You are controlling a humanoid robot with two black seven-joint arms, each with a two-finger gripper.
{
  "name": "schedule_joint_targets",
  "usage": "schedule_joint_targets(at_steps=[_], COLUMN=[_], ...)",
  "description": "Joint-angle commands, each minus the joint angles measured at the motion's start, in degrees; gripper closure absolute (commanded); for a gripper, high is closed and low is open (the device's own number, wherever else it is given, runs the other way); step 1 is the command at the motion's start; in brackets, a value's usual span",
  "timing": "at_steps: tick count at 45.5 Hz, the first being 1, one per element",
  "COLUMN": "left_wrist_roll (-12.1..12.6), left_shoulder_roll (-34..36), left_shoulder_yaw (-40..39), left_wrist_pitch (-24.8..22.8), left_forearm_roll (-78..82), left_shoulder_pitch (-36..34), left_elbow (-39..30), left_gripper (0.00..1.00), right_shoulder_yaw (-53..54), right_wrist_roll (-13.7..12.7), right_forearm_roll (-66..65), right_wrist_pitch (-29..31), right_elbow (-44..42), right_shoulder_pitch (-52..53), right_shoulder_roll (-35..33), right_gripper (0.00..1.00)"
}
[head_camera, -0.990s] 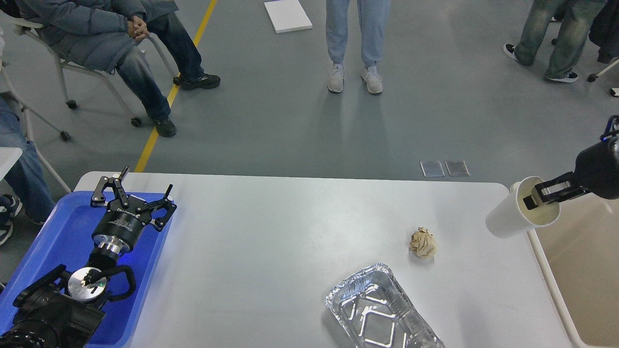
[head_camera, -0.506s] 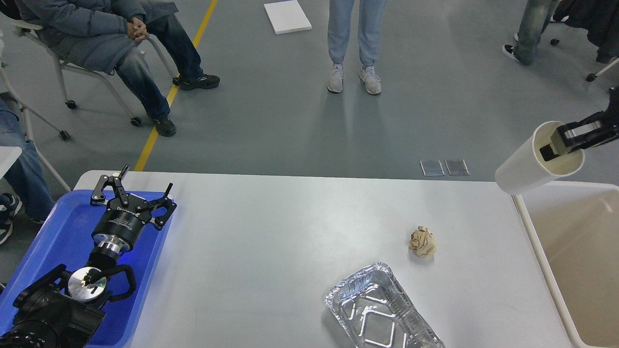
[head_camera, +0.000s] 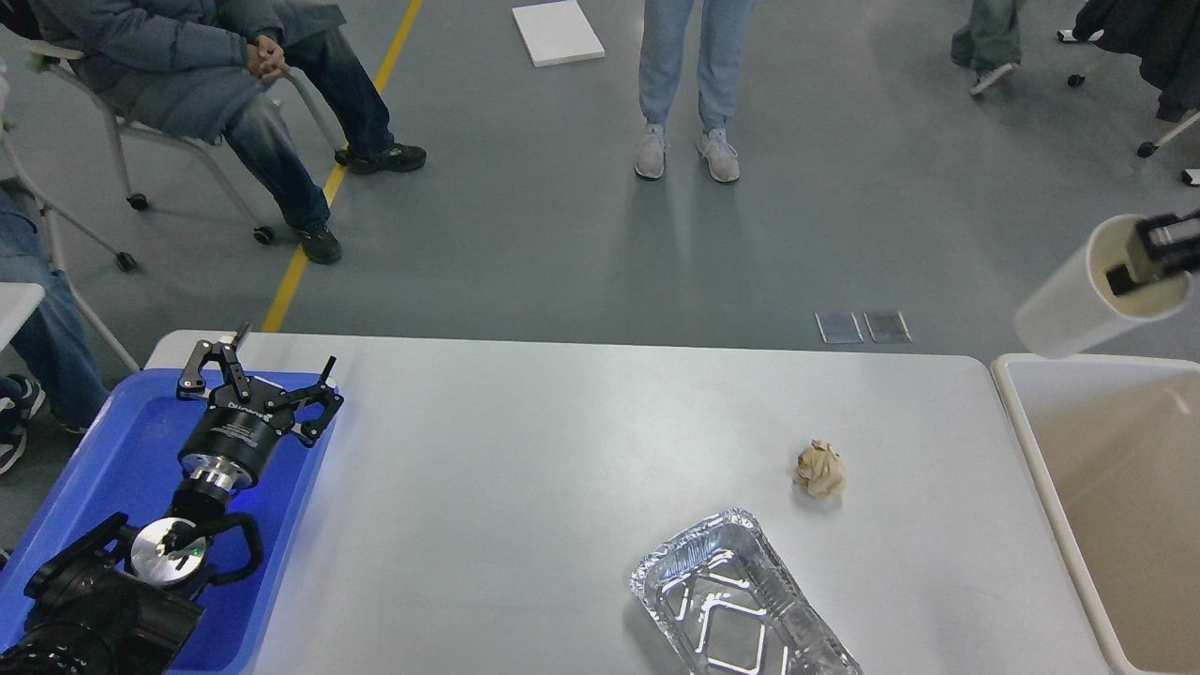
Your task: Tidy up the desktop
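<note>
A wide bare stretch of the counter [head_camera: 525, 469] is lying open from its far edge to its near edge, while a crumpled paper ball [head_camera: 820, 470] and a foil tray [head_camera: 736, 600] are blocking the way toward the near right corner.

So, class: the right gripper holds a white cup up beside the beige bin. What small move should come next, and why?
Probably carry the white cup a little further right, over the beige bin, then release. The right gripper pinches its rim, and the cup hangs above the bin's far left corner, so dropping now might miss.
</note>
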Motion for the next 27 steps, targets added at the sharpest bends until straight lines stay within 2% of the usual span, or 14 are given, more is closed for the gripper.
schedule_joint_targets(at_steps=[1,19,27], left_wrist_roll=[0.0,0.0,0.0], left_shoulder_roll=[-0.01,-0.01,-0.01], left_shoulder_yaw=[0.04,-0.05,-0.05], left_wrist_pitch=[0.0,0.0,0.0], left_forearm_roll=[0.01,0.01,0.01], left_shoulder_pitch=[0.0,0.0,0.0], left_elbow=[-0.01,-0.01,-0.01], left_gripper=[0.0,0.0,0.0], right_shoulder_yaw=[1.39,15.27,19.67], right_wrist_roll=[0.0,0.0,-0.27], right_forearm_roll=[0.6,8.07,12.55], right_wrist_pitch=[-1.3,-10.27,-14.57], right_elbow=[-14.37,-39.96,-48.31], right_shoulder_pitch=[-13.44,-47.37,-59.15], right_shoulder_roll=[-3.75,-3.67,0.72], right_gripper=[1.0,1.0,1.0])
